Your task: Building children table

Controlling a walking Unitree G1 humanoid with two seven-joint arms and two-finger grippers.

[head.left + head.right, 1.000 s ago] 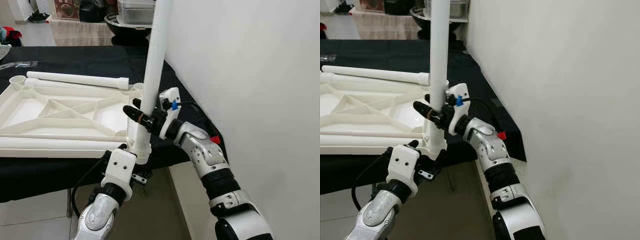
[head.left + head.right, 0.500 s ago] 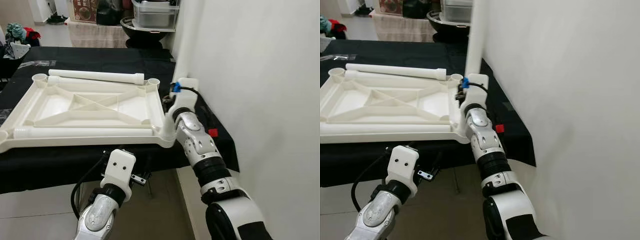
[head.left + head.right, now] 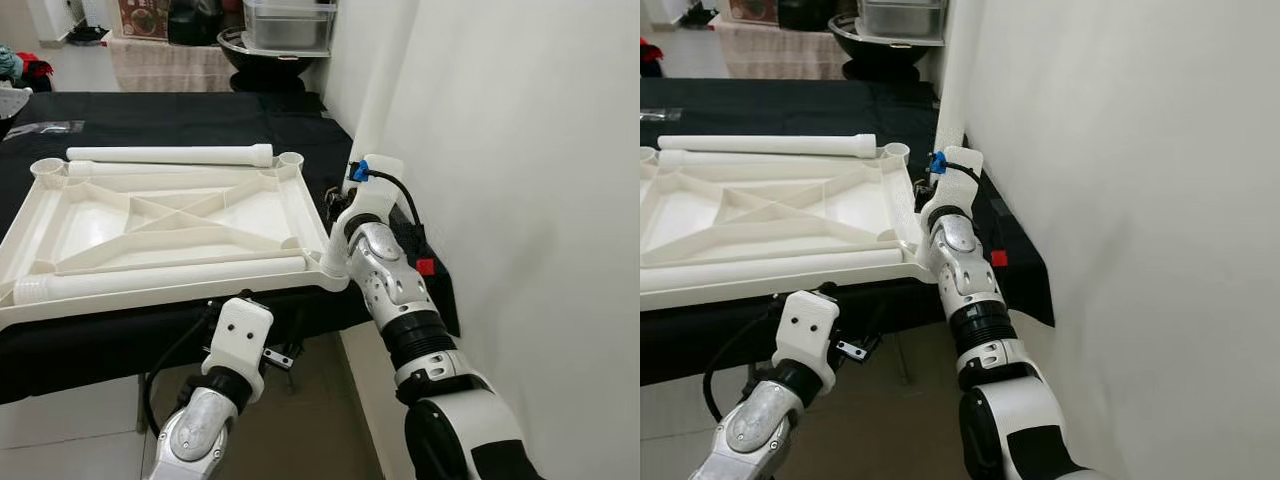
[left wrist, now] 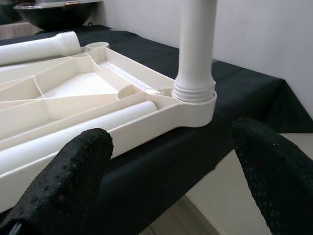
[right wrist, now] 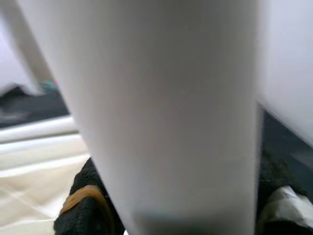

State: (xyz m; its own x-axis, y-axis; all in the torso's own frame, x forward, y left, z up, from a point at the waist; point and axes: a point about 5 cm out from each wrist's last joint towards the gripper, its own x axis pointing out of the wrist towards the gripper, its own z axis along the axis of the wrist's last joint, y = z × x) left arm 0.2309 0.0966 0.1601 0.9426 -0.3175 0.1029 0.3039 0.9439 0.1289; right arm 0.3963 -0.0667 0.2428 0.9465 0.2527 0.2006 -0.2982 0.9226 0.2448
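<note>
The white tabletop (image 3: 60,215) lies upside down on the black cloth. One white leg (image 4: 196,44) stands upright in its near right corner socket (image 4: 195,105), rising along the wall (image 3: 952,90). My right gripper (image 5: 181,196) is shut on that leg well above the socket, a black finger (image 5: 80,208) on each side of it. The right wrist (image 3: 372,175) hides those fingers in the eye views. Below the table's front edge my left gripper (image 4: 171,161) is open and faces the socket with nothing in it. Three loose legs lie flat: two along the far rim (image 3: 170,155), one inside the near rim (image 3: 160,280).
The white wall (image 3: 520,200) stands close on the right, just past the upright leg. The black cloth (image 3: 180,110) hangs over the table's front edge. Behind the table are a dark bowl (image 3: 245,45) and a clear bin (image 3: 290,25). Tiled floor (image 3: 60,440) lies below.
The view has shifted. My right wrist has turned round the leg, so its fingers are hidden now. My left gripper still sits below the table edge.
</note>
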